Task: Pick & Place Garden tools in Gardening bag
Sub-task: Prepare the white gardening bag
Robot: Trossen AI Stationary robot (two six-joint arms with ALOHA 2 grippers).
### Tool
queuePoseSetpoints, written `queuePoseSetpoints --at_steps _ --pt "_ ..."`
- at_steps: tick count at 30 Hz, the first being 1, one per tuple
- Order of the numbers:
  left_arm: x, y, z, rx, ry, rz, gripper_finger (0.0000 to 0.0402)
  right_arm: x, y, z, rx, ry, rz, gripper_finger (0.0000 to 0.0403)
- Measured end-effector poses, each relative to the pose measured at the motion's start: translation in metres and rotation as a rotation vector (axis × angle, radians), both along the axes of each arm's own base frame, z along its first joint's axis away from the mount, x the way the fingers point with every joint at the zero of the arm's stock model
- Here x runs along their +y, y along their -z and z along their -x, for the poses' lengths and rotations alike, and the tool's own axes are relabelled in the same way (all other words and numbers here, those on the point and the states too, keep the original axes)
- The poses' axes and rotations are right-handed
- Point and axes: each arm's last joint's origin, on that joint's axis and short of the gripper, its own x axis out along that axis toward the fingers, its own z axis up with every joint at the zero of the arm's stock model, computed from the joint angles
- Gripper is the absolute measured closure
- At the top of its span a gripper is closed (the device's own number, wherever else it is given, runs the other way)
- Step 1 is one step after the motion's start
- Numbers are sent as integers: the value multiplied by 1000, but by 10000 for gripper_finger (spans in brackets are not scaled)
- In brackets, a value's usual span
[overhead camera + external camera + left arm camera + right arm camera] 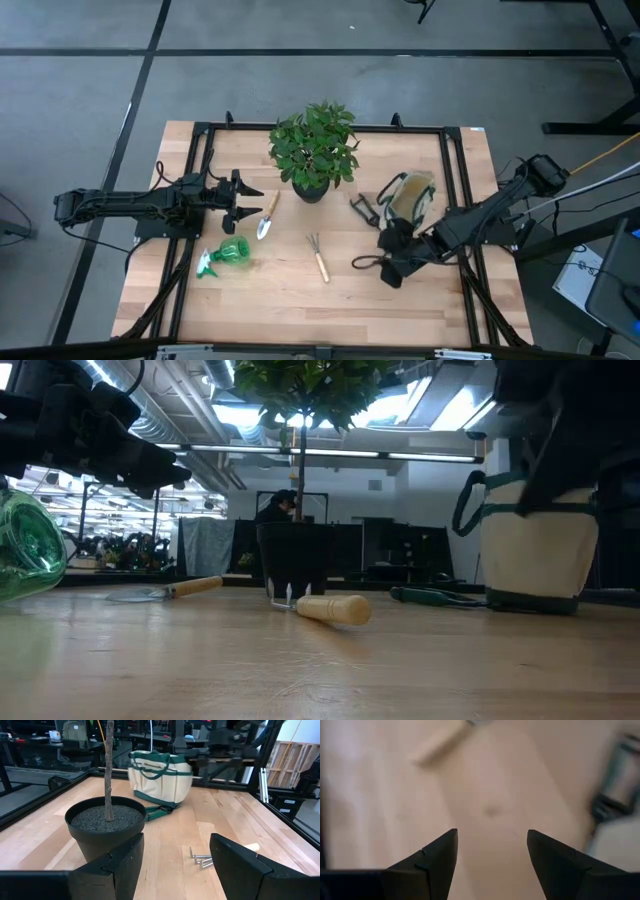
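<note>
The cream canvas bag with green trim stands upright at the right, also in the left wrist view. The dark pruning shears lie on the table next to it. The wooden-handled rake lies mid-table. The trowel and the green spray bottle lie at the left. My left gripper is open and empty, just left of the trowel and above the table. My right gripper is open and empty, near the bag's near side, over bare wood.
A leafy plant in a black pot stands at the far middle, close in front of my left gripper. A black frame runs along the table's edges. Bare wood lies along the near edge.
</note>
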Motion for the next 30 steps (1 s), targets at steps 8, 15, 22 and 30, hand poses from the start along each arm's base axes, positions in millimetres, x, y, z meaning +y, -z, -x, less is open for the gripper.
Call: queuePoseSetpoints --at_steps 8,15,22,30 --pt "0 0 0 0 0 0 178 -22 8 13 203 118 90 190" --pt "0 0 0 -1 0 0 178 -33 9 27 349 175 155 216" --pt "0 0 0 0 0 0 178 -31 9 23 309 178 127 219" --pt "0 0 0 0 0 0 178 -26 7 14 219 173 72 219"
